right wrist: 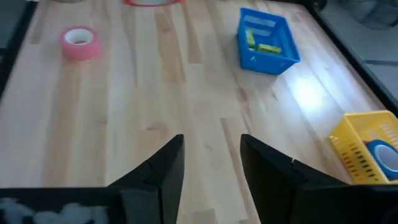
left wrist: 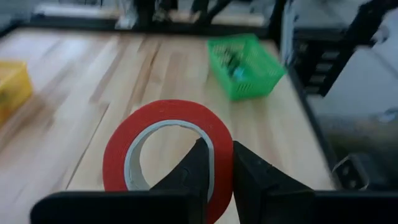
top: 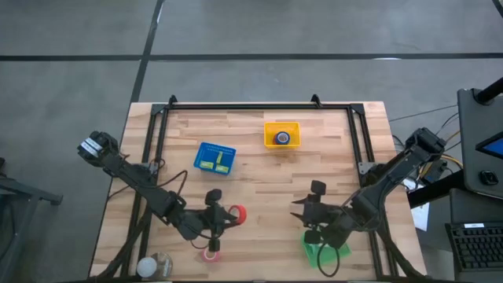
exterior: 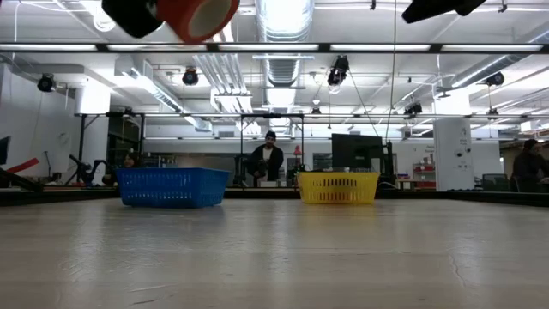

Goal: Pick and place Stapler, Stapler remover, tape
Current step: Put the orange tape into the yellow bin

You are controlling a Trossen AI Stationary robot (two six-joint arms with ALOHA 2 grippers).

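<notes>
The left gripper (left wrist: 217, 180) clamps the red tape roll (left wrist: 166, 149) across its rim. The roll looks light and stiff. The right gripper (right wrist: 211, 162) hangs released, empty.

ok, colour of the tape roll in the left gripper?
Red tape roll, pale inner core; left wrist view shows it best.

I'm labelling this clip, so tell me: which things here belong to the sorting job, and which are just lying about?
Job: red tape roll in the left gripper; pink roll on the table; blue roll in the yellow basket; blue basket; green basket by the open right gripper.
Lying about: pale object at the table's corner; person in the room behind.
</notes>
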